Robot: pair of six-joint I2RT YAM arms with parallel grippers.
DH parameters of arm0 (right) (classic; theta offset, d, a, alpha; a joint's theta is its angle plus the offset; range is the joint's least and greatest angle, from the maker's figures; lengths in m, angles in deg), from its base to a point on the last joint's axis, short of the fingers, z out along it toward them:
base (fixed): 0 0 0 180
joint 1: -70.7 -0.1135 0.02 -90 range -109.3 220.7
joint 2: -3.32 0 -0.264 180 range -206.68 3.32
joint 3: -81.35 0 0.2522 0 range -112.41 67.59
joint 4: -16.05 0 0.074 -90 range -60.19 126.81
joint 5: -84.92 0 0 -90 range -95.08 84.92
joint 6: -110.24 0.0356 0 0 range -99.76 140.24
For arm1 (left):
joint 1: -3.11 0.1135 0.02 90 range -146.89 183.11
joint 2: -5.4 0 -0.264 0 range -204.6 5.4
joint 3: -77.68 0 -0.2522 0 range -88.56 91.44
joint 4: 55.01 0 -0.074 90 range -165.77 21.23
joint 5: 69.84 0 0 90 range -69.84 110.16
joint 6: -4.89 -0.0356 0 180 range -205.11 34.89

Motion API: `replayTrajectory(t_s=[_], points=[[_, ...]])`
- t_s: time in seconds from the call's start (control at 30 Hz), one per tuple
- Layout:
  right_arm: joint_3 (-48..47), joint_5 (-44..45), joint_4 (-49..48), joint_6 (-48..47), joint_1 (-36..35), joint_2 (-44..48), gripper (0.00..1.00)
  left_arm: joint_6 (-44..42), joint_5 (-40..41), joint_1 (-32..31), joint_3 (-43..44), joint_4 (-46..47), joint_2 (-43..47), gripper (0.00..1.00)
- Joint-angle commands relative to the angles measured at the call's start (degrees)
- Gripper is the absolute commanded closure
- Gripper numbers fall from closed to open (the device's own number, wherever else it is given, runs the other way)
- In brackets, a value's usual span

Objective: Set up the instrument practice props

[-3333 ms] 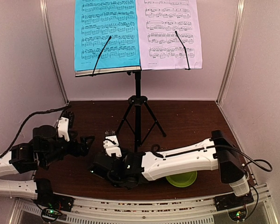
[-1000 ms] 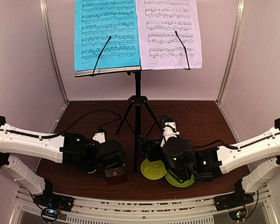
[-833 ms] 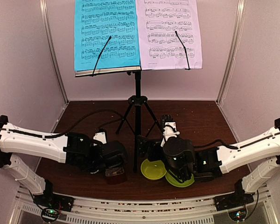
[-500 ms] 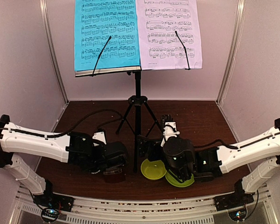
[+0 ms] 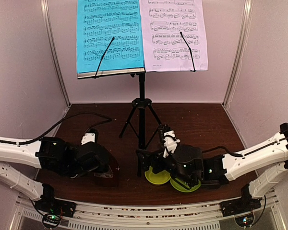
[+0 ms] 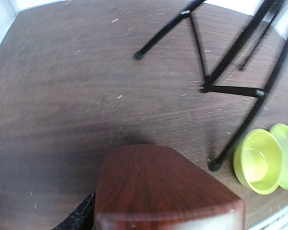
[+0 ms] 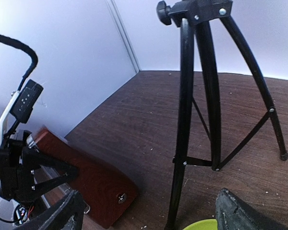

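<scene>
The left hand (image 7: pixel 62 173) is clamped on the metronome (image 6: pixel 158 191), holding it tilted and low at the table (image 5: pixel 197 124), left of the music stand (image 5: pixel 141 105), probably ready to stand it upright. The right hand (image 7: pixel 149 211) is spread apart and empty, facing the stand's legs.

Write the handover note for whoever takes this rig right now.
Left pincer: closed on the metronome, which is tilted, at the front left of the table.
Right pincer: open, empty, by the stand's feet and the green bowl.
Done: music stand upright, blue sheet and lilac sheet on it.
Left to do: set the metronome upright, let go.
</scene>
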Motion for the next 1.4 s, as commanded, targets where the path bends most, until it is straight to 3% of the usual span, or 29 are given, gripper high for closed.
replayTrajectory(t_s=[0.0, 0.13, 0.23, 0.5, 0.73, 0.93, 1.37], points=[[3.8, -10.6, -8.5, -7.1, 0.5, 0.3, 0.08, -19.8, -0.8, 0.1, -3.1, 16.3, 8.2, 0.84], [4.8, -14.3, -11.4, -10.7, 0.6, -0.9, 0.16, -30.0, -0.2, -0.7, -1.1, 15.5, 10.7, 0.92], [5.2, -17.5, -14.4, -11.3, 0.7, -2.6, 0.21, -35.4, 4.0, -3.3, 0.5, 14.0, 11.1, 0.93], [5.1, -30.0, -26.4, -3.5, 3.3, -9.4, 0.35, -52.9, 13.4, -10.9, 0.6, 21.7, 14.3, 0.95], [4.8, -36.4, -31.1, -0.9, 4.6, -12.8, 0.45, -64.6, 10.1, -12.2, -1.9, 31.5, 18.8, 0.98], [4.8, -38.2, -32.1, -0.5, 4.7, -12.0, 0.46, -72.4, 5.0, -13.2, -5.1, 40.9, 23.3, 1.00], [6.1, -40.0, -34.4, 1.7, 6.1, -9.4, 0.48, -83.2, -4.1, -15.4, -6.5, 47.4, 25.7, 1.00]])
